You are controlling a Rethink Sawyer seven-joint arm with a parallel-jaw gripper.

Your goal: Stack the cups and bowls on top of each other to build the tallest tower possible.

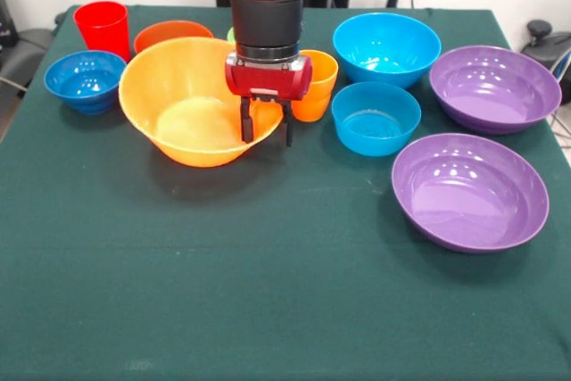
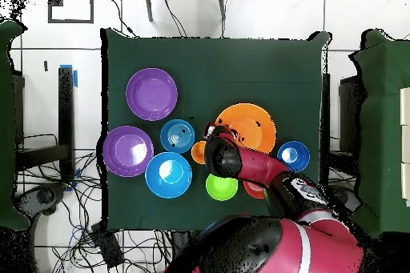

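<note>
Fingers of my gripper (image 1: 265,129) hang spread apart, empty, over the right rim of the big yellow-orange bowl (image 1: 183,86) at centre-left of the front view. The orange cup (image 1: 319,85) stands just behind my wrist, and the red cup (image 1: 103,27) sits in the upper left corner. Two purple bowls (image 1: 470,190) lie at the right, the lower one nearest the frame's bottom right.
</note>
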